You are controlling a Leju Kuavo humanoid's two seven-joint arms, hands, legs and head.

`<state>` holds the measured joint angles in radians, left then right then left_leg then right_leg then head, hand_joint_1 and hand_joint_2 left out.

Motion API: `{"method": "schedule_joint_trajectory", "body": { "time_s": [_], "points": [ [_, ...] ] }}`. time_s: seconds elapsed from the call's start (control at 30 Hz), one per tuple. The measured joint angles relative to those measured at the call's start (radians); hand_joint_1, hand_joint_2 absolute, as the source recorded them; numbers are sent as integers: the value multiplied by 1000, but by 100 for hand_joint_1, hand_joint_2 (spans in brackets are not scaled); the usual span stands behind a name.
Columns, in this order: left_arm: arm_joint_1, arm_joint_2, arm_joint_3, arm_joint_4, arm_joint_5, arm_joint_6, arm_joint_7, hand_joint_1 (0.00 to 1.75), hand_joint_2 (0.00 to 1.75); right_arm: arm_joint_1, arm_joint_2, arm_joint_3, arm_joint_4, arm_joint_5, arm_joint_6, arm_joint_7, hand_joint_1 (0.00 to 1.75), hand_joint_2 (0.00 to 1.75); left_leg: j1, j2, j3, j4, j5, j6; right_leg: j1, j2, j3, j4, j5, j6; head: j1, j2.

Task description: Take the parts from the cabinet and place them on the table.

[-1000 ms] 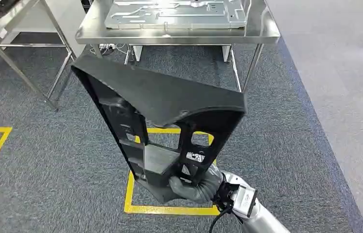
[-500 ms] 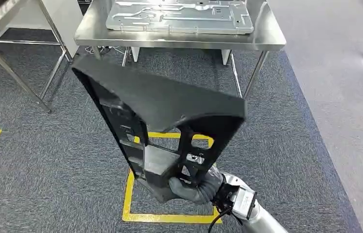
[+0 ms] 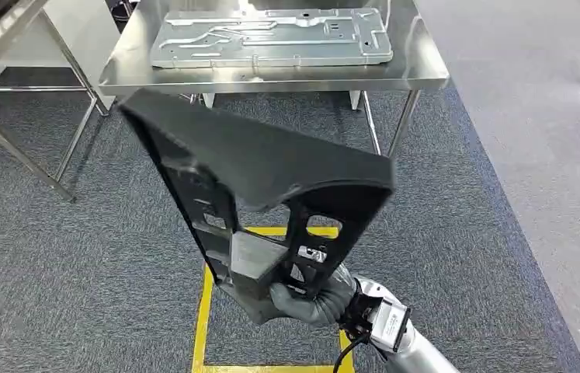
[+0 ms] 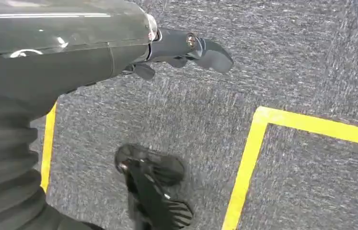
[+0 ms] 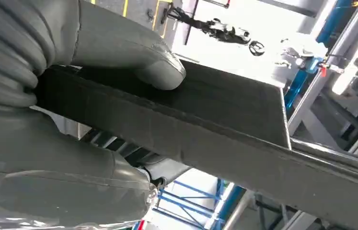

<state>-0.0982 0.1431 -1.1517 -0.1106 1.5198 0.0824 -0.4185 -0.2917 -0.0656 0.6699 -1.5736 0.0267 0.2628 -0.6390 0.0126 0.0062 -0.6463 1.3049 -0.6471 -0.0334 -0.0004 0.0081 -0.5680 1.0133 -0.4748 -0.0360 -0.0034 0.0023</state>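
Note:
A large black plastic part (image 3: 259,183), flat and roughly triangular with cut-outs, stands tilted upright in front of me. My right hand (image 3: 307,299) grips its lower narrow end; in the right wrist view the thumb (image 5: 133,55) presses on the part's dark edge (image 5: 215,120). Ahead stands a steel table (image 3: 418,71) with a flat silver metal panel (image 3: 271,35) lying on it. My left hand (image 4: 186,48) hangs over the carpet with its fingers loosely extended and nothing in them.
Grey carpet with yellow tape lines (image 3: 203,311) lies below me. A second steel table frame (image 3: 7,31) stands at the far left. Smoother grey flooring (image 3: 550,155) runs along the right side.
The whole scene has slid downward in the picture: the camera has come closer to the steel table. The black part stays held the same way in my right hand.

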Motion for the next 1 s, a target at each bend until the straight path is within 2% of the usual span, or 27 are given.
{"method": "schedule_joint_trajectory", "body": {
  "time_s": [0.03,0.07,0.1,0.13,0.17,0.2,0.23,0.27,0.43,0.47,0.5,0.53,0.6,0.63,0.67,0.7,0.73,0.77,0.8,0.83,0.87,0.9,0.93,0.97,1.0],
  "points": [
    [3,0,0,0,0,0,0,0,175,2,0,0,0,0,0,0,173,175,0,0,-21,2,3,1,0,4,11,1,-9,1,0,0],
    [4,0,0,0,0,0,0,0,175,2,0,0,0,0,0,0,173,175,1,0,-23,-33,30,2,-1,6,25,2,-20,3,0,0],
    [4,1,0,0,0,0,-1,0,175,2,0,0,0,0,0,0,173,175,1,0,-10,-104,83,2,-1,7,42,2,-33,5,0,0],
    [4,2,0,0,0,0,-2,0,175,2,0,0,0,0,0,0,173,175,1,1,12,-190,151,6,-1,6,60,3,-46,9,0,0],
    [7,2,0,0,0,0,-2,0,175,2,0,0,0,0,0,0,173,175,0,1,21,-261,225,12,-1,5,66,1,-58,13,0,0],
    [7,3,-1,0,0,0,-2,0,175,2,0,0,0,0,0,1,173,175,-7,0,13,-256,206,17,0,6,73,4,-63,19,2,0],
    [4,5,-2,0,0,0,-2,0,175,2,0,-1,-1,0,0,1,173,175,-14,-1,18,-262,209,32,-1,9,67,-1,-63,25,0,0],
    [5,5,-5,0,0,1,-3,0,175,2,0,-1,-3,1,0,2,173,175,-14,-1,16,-270,214,39,-2,8,69,-5,-64,31,2,0],
    [6,5,-6,0,0,1,-2,0,175,2,0,-1,-3,1,0,2,173,175,-13,-1,17,-272,211,43,-1,8,70,-3,-62,34,0,0],
    [6,5,-7,0,0,1,-3,0,175,2,0,-1,-6,1,0,2,173,175,-10,-3,27,-274,209,48,1,7,71,2,-59,39,1,0],
    [6,5,-7,0,0,1,-3,0,175,2,0,-2,-9,1,-1,3,173,175,-4,-5,41,-286,207,52,2,7,59,34,-55,44,-1,0],
    [3,5,-9,0,0,1,-3,0,175,0,0,-3,-10,0,-2,1,173,175,-3,-5,74,-295,185,67,-5,0,-89,254,-104,61,7,0],
    [6,5,-13,0,0,0,-4,0,175,4,-2,-3,-10,1,-2,2,173,175,-3,-6,94,-295,167,67,-6,-2,-168,326,-153,63,7,0],
    [6,5,-15,0,1,-2,-4,0,175,6,-3,-3,-10,1,-4,3,173,175,-3,-7,106,-295,157,66,-6,-3,-180,309,-140,61,7,0],
    [6,5,-15,0,1,-3,-4,0,175,7,-3,-3,-10,1,-5,3,173,175,-3,-8,121,-295,146,63,-6,-3,-171,256,-99,58,7,0],
    [5,5,-16,0,2,-3,-5,0,175,7,-3,-3,-10,1,-5,3,173,175,-3,-9,137,-295,136,61,-5,-3,-147,177,-44,54,7,0],
    [5,5,-16,0,2,-4,-5,0,175,7,-3,-3,-10,1,-5,3,173,175,-4,-8,154,-296,124,58,-2,-3,-114,84,27,45,7,0],
    [6,4,-16,0,2,-4,-5,0,175,7,-4,-3,-10,1,-6,3,173,175,-4,-9,161,-299,114,55,2,-6,-95,21,95,36,8,0],
    [3,4,-17,0,2,-4,-6,0,175,9,-4,-4,-9,1,-8,3,173,175,-6,-12,169,-299,107,48,10,-8,-101,29,51,36,1,0],
    [1,5,-17,0,2,-4,-5,0,175,10,-4,-5,-10,2,-9,4,173,175,-6,-10,166,-304,98,39,8,-7,-96,26,53,30,5,0],
    [2,6,-17,0,2,-4,-6,0,175,12,-4,-5,-11,3,-10,5,173,175,-6,-8,186,-296,100,35,7,-4,-93,16,63,27,5,0],
    [3,6,-17,0,2,-4,-6,0,175,12,-4,-5,-11,3,-11,5,173,175,-8,-8,188,-293,105,29,7,-2,-83,16,59,22,4,0],
    [2,8,-17,0,2,-4,-6,0,175,12,-2,-5,-12,3,-10,5,173,175,-8,-8,189,-288,96,24,2,-2,-66,13,56,17,4,0],
    [-1,7,-18,0,2,-5,-7,0,175,12,-3,-5,-14,3,-11,5,173,175,-3,-8,182,-249,93,20,1,-4,-51,10,48,10,5,0],
    [-3,6,-18,0,2,-5,-6,0,175,12,-3,-6,-17,3,-11,6,173,175,-3,-8,146,-183,81,19,1,-5,-44,9,41,4,2,0]
  ]
}}
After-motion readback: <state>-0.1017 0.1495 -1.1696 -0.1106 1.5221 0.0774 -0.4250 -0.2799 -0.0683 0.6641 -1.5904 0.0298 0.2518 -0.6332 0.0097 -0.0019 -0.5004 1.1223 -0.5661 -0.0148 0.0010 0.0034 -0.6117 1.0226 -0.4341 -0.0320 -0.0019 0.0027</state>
